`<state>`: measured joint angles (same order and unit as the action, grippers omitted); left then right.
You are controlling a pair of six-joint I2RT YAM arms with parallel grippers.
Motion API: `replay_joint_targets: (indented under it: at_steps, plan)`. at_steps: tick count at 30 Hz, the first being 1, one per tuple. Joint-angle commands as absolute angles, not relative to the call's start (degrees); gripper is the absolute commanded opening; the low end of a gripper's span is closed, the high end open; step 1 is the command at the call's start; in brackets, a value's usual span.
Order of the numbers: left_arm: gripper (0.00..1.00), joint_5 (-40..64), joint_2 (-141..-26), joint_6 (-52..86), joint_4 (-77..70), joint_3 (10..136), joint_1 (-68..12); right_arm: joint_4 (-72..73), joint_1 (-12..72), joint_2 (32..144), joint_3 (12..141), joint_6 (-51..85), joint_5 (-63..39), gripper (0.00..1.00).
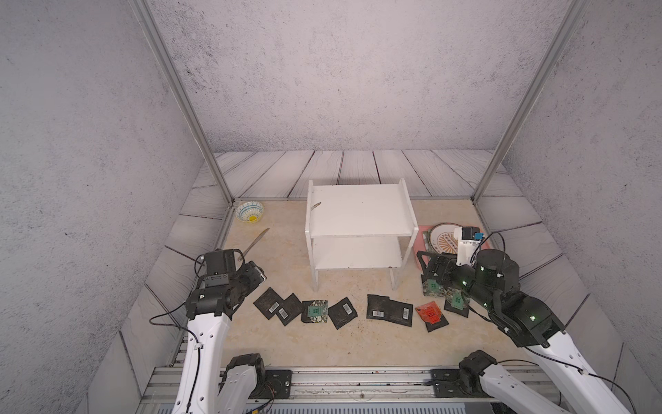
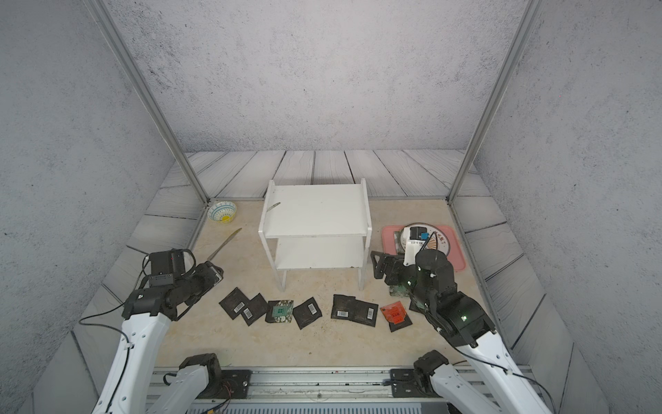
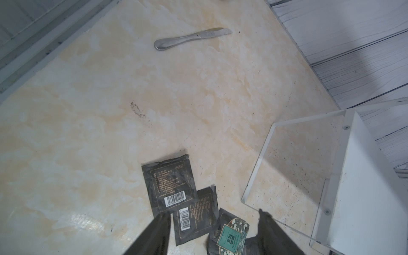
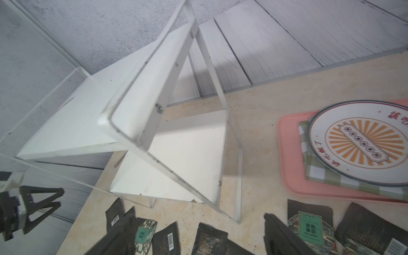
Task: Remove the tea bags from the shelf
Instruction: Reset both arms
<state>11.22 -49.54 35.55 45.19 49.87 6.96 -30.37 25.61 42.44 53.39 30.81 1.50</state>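
The white shelf [image 1: 358, 211] [image 2: 315, 211] stands mid-table, and both its boards hold no tea bags. Several tea bags lie in a row on the table in front of it: black barcode ones [image 1: 269, 304] [image 3: 170, 183], a green floral one [image 1: 315, 311] [image 3: 230, 236], a red-orange one [image 1: 428, 312], and more green floral ones [image 4: 310, 228] at the right end. My left gripper [image 1: 258, 276] [image 3: 214, 220] hovers open over the row's left end, holding nothing. My right gripper [image 1: 430, 267] [image 4: 198, 223] is open and empty above the right end, beside the shelf's right legs.
A small metal utensil [image 1: 315, 205] lies on the shelf's top board at its left edge. A patterned bowl [image 1: 250, 212] and a table knife [image 1: 256, 240] [image 3: 192, 38] lie at the back left. A pink tray [image 4: 289, 154] with checked cloth [image 4: 331, 174] and plate [image 4: 357, 141] sits right of the shelf.
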Motion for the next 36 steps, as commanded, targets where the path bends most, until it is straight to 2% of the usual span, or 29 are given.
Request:
replay_joint_targets:
  at_steps: [1,2,3,4,6,12,16,20,25,32,36]
  plan:
    - [0.68,12.9,-52.2,31.6,45.1,52.5,6.9,-30.3,18.9,45.2,54.4,29.8,1.3,0.92]
    - [0.7,12.2,-53.5,31.3,45.0,53.3,6.7,-29.4,16.2,46.3,53.9,30.0,1.1,0.92]
    - [0.8,11.5,-54.6,31.1,44.8,53.9,6.6,-28.8,14.4,47.5,53.5,30.0,2.0,0.92]
    - [0.99,10.8,-55.8,30.8,44.4,54.6,6.5,-28.8,12.8,49.1,53.2,30.5,4.8,0.94]
    - [0.98,9.8,-58.1,29.9,43.2,55.9,6.4,-27.8,11.4,51.9,52.5,29.3,10.7,0.99]
    - [0.99,1.3,-63.1,25.4,36.4,57.0,5.9,-19.7,10.7,59.2,47.1,25.4,35.3,0.99]
    - [0.98,-3.9,-63.0,20.2,21.7,49.5,4.8,-8.2,10.6,63.9,40.1,22.2,46.2,0.99]
    - [0.99,-11.3,-63.4,12.0,3.9,41.3,1.6,5.4,10.4,69.3,33.9,18.4,44.9,0.99]
    - [0.98,-16.2,-70.8,6.5,-1.7,40.3,0.7,18.0,10.3,78.9,30.9,13.7,41.6,0.99]
    - [0.98,-17.4,-80.4,1.8,-25.1,33.8,-3.4,30.4,10.0,83.4,30.5,6.0,36.2,0.98]
    - [0.98,-15.5,-85.6,0.8,-38.7,29.1,-3.8,47.3,9.0,87.4,25.1,3.5,33.0,0.98]
